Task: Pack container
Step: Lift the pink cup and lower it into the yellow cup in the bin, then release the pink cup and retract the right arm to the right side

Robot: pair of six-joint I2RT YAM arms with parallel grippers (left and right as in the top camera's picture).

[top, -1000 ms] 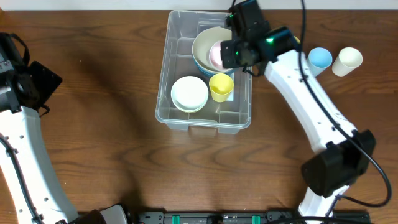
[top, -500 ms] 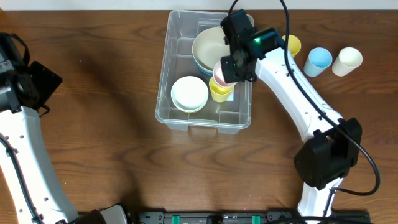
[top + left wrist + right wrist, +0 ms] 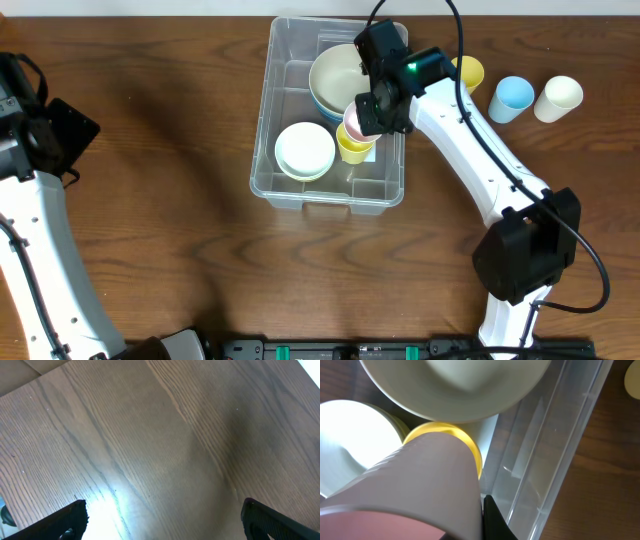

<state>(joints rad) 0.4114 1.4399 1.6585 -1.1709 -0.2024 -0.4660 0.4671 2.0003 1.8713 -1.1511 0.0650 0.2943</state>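
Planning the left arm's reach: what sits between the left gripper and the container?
Nothing: the overhead view shows only bare wooden table between the left gripper and the container.

A large bowl (image 3: 330,70), white bowls (image 3: 305,150) and a yellow cup (image 3: 352,152) crowd the container (image 3: 325,203); its far-left corner is free.

One bin (image 3: 330,192); two bowl stacks in it — a large bowl (image 3: 330,70) and a white bowl (image 3: 305,150), the number nested under each unclear. Five cups: one pink cup (image 3: 352,119); two yellow — a yellow cup (image 3: 352,150) in the bin, a second yellow cup (image 3: 470,72) outside; one blue cup (image 3: 515,93); one cream cup (image 3: 558,97).
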